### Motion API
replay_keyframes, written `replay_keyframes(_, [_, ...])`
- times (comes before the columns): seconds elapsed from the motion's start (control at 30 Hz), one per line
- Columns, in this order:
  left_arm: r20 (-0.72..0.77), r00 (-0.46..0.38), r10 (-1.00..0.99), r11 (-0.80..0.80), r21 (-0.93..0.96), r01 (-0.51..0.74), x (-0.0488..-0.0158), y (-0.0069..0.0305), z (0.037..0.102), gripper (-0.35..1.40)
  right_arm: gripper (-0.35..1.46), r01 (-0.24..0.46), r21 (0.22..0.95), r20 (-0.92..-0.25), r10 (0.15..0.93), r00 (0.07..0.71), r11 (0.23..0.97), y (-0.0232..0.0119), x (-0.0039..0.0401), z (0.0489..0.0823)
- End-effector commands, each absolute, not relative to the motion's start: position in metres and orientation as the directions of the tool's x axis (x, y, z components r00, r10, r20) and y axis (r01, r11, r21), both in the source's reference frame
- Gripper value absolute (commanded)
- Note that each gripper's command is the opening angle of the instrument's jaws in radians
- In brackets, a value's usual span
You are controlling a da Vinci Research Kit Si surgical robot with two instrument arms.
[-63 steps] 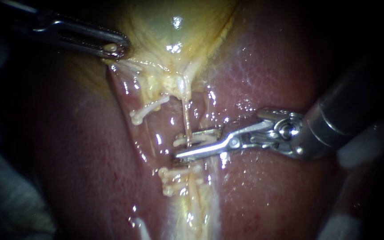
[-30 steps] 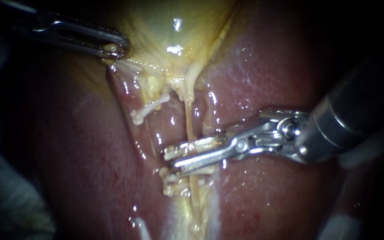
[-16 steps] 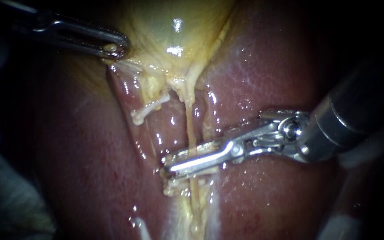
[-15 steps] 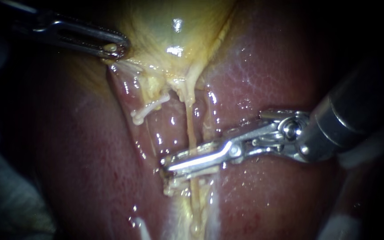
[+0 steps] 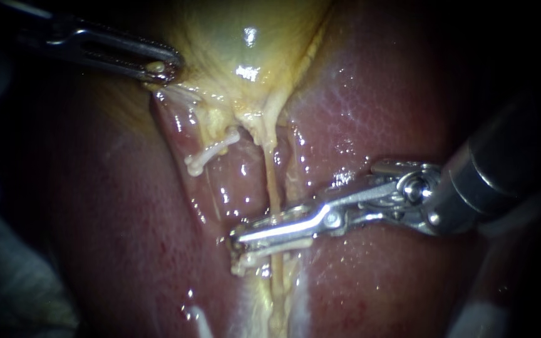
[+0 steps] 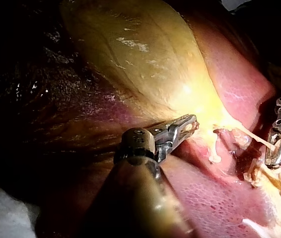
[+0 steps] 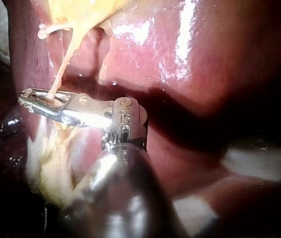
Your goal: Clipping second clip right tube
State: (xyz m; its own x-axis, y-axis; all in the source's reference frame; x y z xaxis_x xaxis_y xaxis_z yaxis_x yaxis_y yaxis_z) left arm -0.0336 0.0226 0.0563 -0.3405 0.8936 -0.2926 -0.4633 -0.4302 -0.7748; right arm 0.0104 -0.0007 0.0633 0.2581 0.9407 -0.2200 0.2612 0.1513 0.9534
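a: left side, state?
b: slender steel left instrument (image 5: 161, 67) enters from upper left. jaws closed on the edge of the glossy yellow-green gallbladder (image 5: 233, 37); a nub of pale tissue shows in the jaw window.
a: right side?
b: silver hinged right instrument (image 5: 238, 235) lies across the dark red liver (image 5: 383, 94). jaws pressed nearly together around the thin pale-yellow right tube (image 5: 272, 181), one jaw on each side, both touching it. right wrist view agrees: the tube runs from the gallbladder straight in between the jaws.
a: clips?
b: small white clip (image 5: 264, 255) sits across the tube just below the jaws. whether a clip sits inside the jaws: cannot tell. a bent white clip (image 5: 211, 152) lies apart, up and left, under the gallbladder's edge.
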Motion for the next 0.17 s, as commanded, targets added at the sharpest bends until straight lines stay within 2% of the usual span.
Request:
replay_keyframes(0.03, [-0.292, -0.34, 0.894, -0.43, -0.775, -0.463, -0.0336, 0.0226, 0.0563, -0.35, -0.35, 0.262, 0.953, -0.22, 0.941, 0.258, 0.151, -0.0007, 0.0104, 0.0633])
replay_keyframes(0.13, [-0.292, -0.341, 0.894, -0.43, -0.775, -0.463, -0.0336, 0.0226, 0.0563, -0.35, -0.35, 0.264, 0.952, -0.226, 0.94, 0.256, 0.157, -0.0007, 0.0104, 0.0633])
replay_keyframes(0.17, [-0.292, -0.341, 0.894, -0.43, -0.775, -0.463, -0.0336, 0.0226, 0.0563, -0.35, -0.35, 0.281, 0.941, -0.259, 0.934, 0.246, 0.187, -0.0006, 0.0105, 0.0634])
